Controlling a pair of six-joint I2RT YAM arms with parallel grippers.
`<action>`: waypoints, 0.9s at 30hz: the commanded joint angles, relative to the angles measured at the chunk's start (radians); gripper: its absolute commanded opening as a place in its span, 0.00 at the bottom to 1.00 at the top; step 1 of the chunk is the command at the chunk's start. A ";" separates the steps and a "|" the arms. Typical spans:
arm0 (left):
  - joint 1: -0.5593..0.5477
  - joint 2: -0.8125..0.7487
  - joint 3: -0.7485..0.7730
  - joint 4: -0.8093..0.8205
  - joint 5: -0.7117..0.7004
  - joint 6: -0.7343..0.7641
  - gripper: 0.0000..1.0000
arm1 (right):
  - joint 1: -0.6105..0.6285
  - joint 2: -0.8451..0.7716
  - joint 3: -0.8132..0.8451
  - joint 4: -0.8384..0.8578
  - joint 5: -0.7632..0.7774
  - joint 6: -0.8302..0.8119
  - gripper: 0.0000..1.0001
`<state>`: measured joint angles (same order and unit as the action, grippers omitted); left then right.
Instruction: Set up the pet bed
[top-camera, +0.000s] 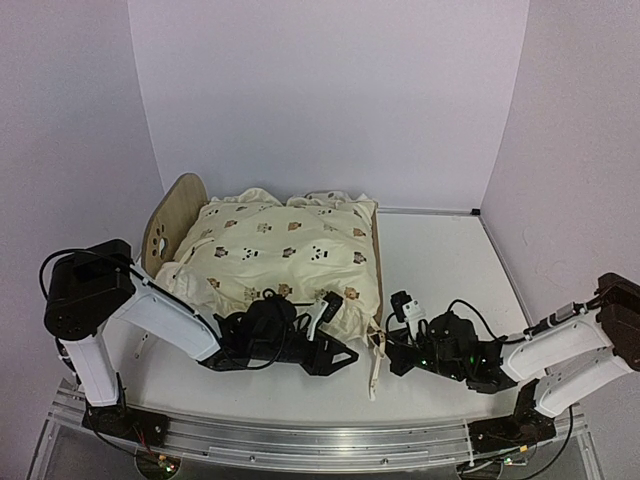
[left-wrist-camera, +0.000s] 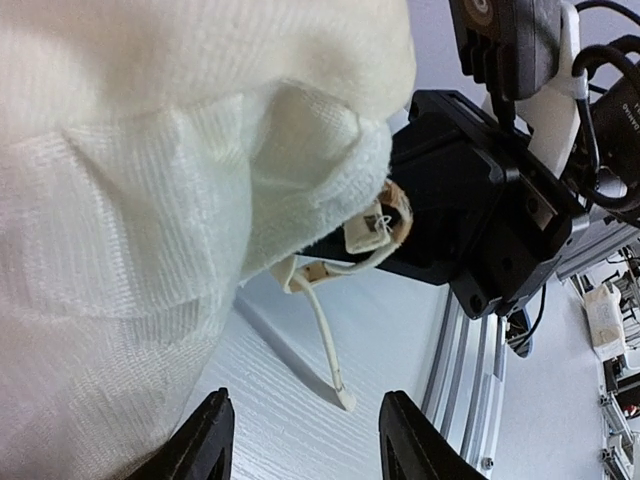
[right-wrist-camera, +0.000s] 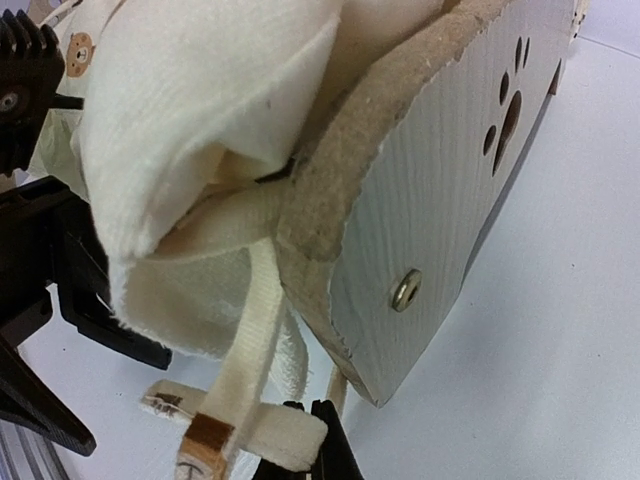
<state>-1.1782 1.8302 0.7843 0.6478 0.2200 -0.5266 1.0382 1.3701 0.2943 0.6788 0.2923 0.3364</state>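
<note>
Light-wood pet bed (right-wrist-camera: 430, 220), arched paw-cutout headboard (top-camera: 188, 200) at left, lies left-centre on the bench (top-camera: 450, 260) under a cream cushion (top-camera: 280, 250). Left pincer (left-wrist-camera: 305, 445) spread at its near side; right pincer (top-camera: 390, 352), at its right end: closed.

A white table (top-camera: 440, 260) is seen, and a fine wood grain is shown on its top in the wrist views. It is enclosed on three sides by plain, pale lilac walls: a back wall (top-camera: 330, 90), a left wall (top-camera: 60, 120) and a right wall (top-camera: 580, 130), joined at two upright corners. A thin dark seam (top-camera: 425, 210) is traced where the table meets the back wall at the right. An aluminium rail (top-camera: 330, 440) is fixed along the near edge. The scene is lit softly and evenly, and only faint shadows are cast. Beyond the rail, in the left wrist view, a grey surface (left-wrist-camera: 560, 420), possibly the floor, is made out, with blurred clutter (left-wrist-camera: 605, 315) on it.
</note>
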 joint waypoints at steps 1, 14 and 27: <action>-0.004 0.042 0.029 0.027 0.095 0.040 0.53 | -0.004 -0.027 0.043 -0.022 0.018 0.017 0.00; -0.040 0.213 0.162 0.060 0.139 0.045 0.58 | -0.004 -0.035 0.048 -0.048 0.022 0.047 0.00; -0.083 0.340 0.304 -0.017 0.011 0.034 0.26 | -0.004 -0.035 0.050 -0.050 0.017 0.048 0.00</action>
<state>-1.2457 2.1420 1.0331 0.6516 0.3070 -0.4922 1.0382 1.3506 0.3164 0.6189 0.2974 0.3721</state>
